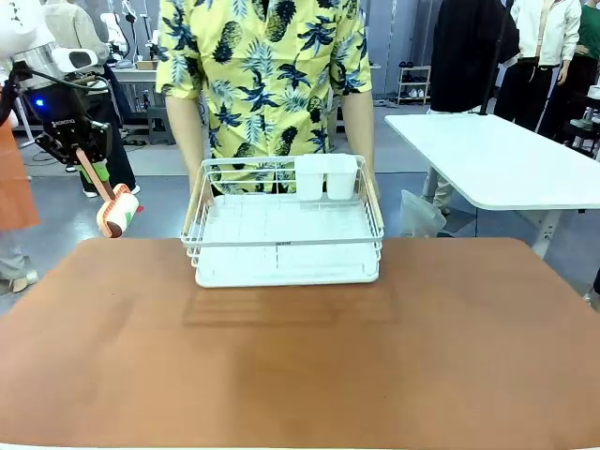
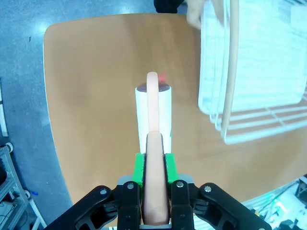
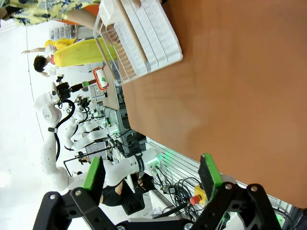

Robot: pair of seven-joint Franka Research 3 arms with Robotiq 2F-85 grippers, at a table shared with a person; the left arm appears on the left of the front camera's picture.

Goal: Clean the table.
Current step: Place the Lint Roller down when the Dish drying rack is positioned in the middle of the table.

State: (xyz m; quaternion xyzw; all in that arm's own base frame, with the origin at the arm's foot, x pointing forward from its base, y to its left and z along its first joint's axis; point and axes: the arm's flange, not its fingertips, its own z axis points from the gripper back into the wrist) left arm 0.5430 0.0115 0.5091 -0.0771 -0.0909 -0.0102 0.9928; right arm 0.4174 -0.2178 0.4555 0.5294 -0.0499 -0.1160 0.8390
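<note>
Front view: the left gripper [image 1: 82,155] is clamped on the handle of a lint roller [image 1: 116,212], above the table's [image 1: 300,366] far left corner. A rack [image 1: 281,230] stands there. Right gripper [image 3: 151,175] fingers are apart.

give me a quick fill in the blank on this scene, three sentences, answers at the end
1. The left gripper is shut on the handle of a lint ____.
2. The white dish rack stands on the table in front of the ____.
3. The right gripper has its jaws ____, holding nothing.

Missing words: roller; person; open
</note>
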